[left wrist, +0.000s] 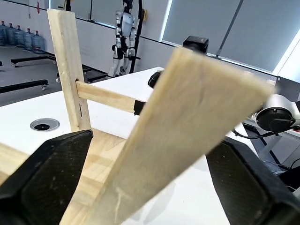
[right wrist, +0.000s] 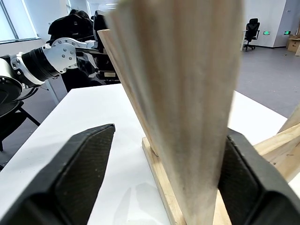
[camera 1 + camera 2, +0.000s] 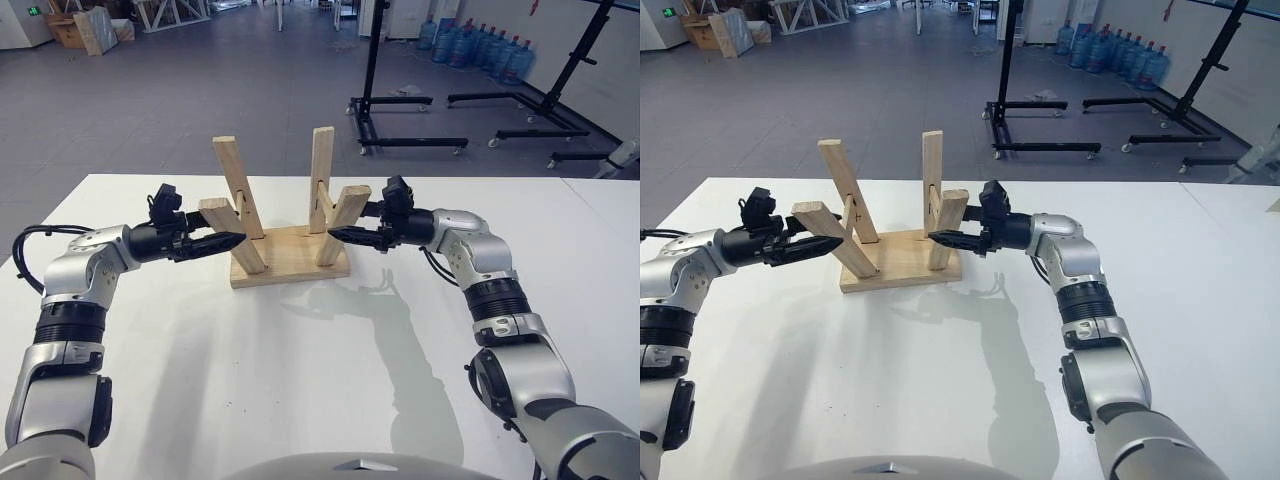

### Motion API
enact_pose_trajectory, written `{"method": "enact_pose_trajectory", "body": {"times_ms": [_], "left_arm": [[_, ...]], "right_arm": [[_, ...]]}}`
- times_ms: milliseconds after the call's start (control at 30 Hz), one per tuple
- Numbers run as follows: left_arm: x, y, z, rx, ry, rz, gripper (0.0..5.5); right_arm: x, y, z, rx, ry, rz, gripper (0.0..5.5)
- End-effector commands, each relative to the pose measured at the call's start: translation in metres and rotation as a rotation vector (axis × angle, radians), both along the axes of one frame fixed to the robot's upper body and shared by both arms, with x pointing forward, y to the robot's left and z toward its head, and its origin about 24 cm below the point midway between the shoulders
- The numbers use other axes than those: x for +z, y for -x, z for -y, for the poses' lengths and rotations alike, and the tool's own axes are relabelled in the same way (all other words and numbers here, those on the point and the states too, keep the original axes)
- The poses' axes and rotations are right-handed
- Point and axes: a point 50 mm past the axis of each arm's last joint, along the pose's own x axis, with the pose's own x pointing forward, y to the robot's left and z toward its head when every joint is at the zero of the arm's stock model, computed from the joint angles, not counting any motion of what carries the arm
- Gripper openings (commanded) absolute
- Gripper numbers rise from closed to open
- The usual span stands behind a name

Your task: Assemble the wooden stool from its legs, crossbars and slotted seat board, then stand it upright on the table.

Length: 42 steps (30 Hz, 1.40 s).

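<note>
The pale wooden stool lies upside down. Its flat slotted seat board point(image 3: 290, 258) rests on the white surface point(image 3: 300, 390), and its legs point up, which is presumably how the parts were slotted in from above. On each side a tall upright leg point(image 3: 238, 180) is joined by a thin wooden crossbar to a shorter slanted leg.

The left gripper point(image 3: 235, 240) is level with the stool's left side. The slanted left leg point(image 3: 215, 212) passes between its black fingers point(image 1: 51, 178). They are spread on either side of the plank rather than clenched on it, and a strip of seat board shows in the gap beside one finger. The board lies just below and beyond the fingertips.

The right gripper point(image 3: 338, 236) mirrors this on the opposite side. The slanted right leg point(image 3: 346, 205) stands between its parted fingers point(image 2: 84, 173), and bare surface shows between one finger and the wood, so it is likewise released.

The two grippers face each other across the stool, tips pointing inward. That looks like a set-up for a two-sided hold, bracing both leg pairs evenly so the frame does not rack. In my judgement assembly is largely done, and the remaining step is to close on the legs, lift, and turn the stool onto its feet.
</note>
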Motion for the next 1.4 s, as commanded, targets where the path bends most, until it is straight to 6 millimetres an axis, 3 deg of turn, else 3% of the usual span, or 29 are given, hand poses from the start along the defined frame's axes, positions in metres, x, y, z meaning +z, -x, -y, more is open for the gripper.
{"method": "enact_pose_trajectory", "body": {"times_ms": [33, 267, 400, 567, 867, 1033, 1167, 1267, 1400], "left_arm": [[0.010, -0.002, 0.000, -0.026, 0.028, 0.006, 3.65], [0.019, 0.000, 0.001, -0.078, 0.056, -0.006, 2.60], [0.017, -0.001, 0.002, -0.089, 0.050, -0.017, 2.03], [0.013, 0.006, 0.006, -0.150, 0.045, -0.110, 1.79], [0.034, 0.001, 0.031, -0.047, 0.264, -0.474, 1.46], [0.030, 0.006, 0.052, -0.021, 0.252, -0.698, 1.07], [-0.008, 0.009, 0.057, 0.093, 0.204, -0.881, 1.07], [-0.029, 0.011, 0.054, 0.162, 0.194, -0.941, 1.79], [-0.031, 0.006, 0.048, 0.200, 0.231, -0.956, 2.49]], "right_arm": [[0.002, -0.002, 0.002, -0.011, 0.009, -0.005, 2.79], [0.004, -0.005, 0.005, -0.022, -0.003, -0.020, 1.67], [0.002, -0.005, 0.007, -0.027, -0.006, -0.028, 1.60], [0.010, 0.000, 0.010, 0.003, -0.055, -0.086, 1.54], [0.033, 0.032, 0.011, 0.044, -0.200, -0.638, 1.36], [0.006, 0.034, 0.015, -0.111, -0.228, -0.976, 1.18], [-0.017, 0.044, 0.015, -0.166, -0.295, -1.049, 1.16], [-0.023, 0.050, 0.012, -0.225, -0.316, -1.036, 1.16], [-0.024, 0.053, 0.012, -0.247, -0.363, -1.030, 2.17]]}}
